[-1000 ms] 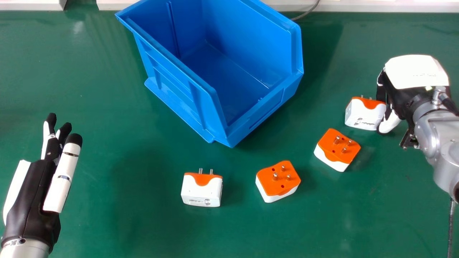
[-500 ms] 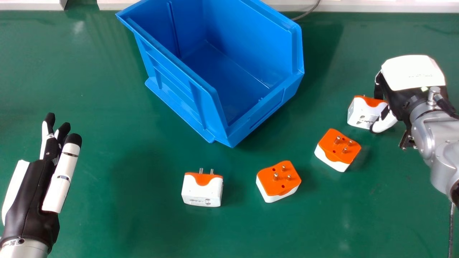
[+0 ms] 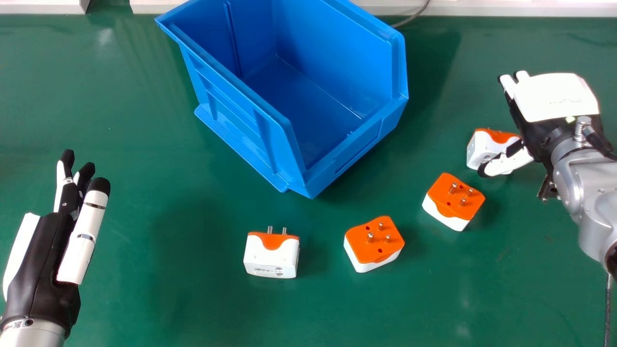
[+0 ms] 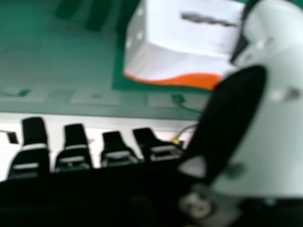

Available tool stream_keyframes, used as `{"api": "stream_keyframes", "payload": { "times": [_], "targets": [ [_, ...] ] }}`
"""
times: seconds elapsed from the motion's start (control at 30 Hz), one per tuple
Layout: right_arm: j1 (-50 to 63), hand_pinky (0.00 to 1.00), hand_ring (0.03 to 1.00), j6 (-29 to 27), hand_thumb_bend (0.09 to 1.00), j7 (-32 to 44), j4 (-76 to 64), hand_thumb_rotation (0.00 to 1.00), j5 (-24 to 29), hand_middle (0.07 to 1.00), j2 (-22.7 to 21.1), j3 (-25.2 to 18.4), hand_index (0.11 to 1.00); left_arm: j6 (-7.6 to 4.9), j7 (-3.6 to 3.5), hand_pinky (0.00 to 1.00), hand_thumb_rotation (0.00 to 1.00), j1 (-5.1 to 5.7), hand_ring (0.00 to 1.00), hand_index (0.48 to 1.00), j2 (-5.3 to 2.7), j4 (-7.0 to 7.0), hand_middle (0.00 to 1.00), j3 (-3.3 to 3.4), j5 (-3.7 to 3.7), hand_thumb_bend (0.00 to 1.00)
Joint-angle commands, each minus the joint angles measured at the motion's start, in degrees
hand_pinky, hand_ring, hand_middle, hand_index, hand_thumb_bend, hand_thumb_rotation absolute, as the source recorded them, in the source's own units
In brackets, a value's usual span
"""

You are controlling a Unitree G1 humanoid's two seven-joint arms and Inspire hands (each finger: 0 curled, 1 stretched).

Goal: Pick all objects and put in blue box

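Just beside robot hand (image 3: 554,99), adapter (image 3: 483,146)

A smooth, glossy green desk (image 3: 144,111) spreads across the head view. Along its far side runs a low white border (image 3: 506,8), broken by a narrow green gap toward the left. A dark gray cable (image 3: 417,16) curves from this border onto the desk, right of center. Soft, pale patches of light shine on the green surface, with darker, blurred shadows between. In the right hand view, a thin cable (image 4: 186,129) with a small yellow part crosses a white area beside the green.
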Motion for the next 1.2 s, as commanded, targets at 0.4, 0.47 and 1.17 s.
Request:
{"api": "stream_keyframes", "payload": {
  "times": [0.4, 0.47, 1.17],
  "targets": [
    [-1.1, 0.87, 0.968, 1.0, 0.638, -0.2, 0.8, 0.55, -0.5, 1.000, 0.7, 0.6, 0.995, -0.76, -0.48, 1.00, 0.94, 1.60, 1.00, 0.994, 0.09, -2.59, 1.00, 0.94, -0.98, 0.36],
    [-1.1, 0.87, 0.967, 1.1, 0.636, -0.1, 0.9, 0.55, -0.6, 1.000, 1.0, 0.8, 0.996, -0.93, -0.63, 1.00, 0.94, 2.22, 1.00, 0.994, 0.16, -3.05, 1.00, 1.14, -1.18, 0.36],
    [0.4, 0.79, 0.905, 0.7, 0.546, 1.6, 0.5, 0.51, 0.4, 0.956, 2.2, 1.8, 0.915, -0.52, -1.85, 1.00, 0.94, 6.84, 1.00, 0.994, 0.62, -6.97, 1.00, 3.74, -1.71, 0.36]
  ]
}}
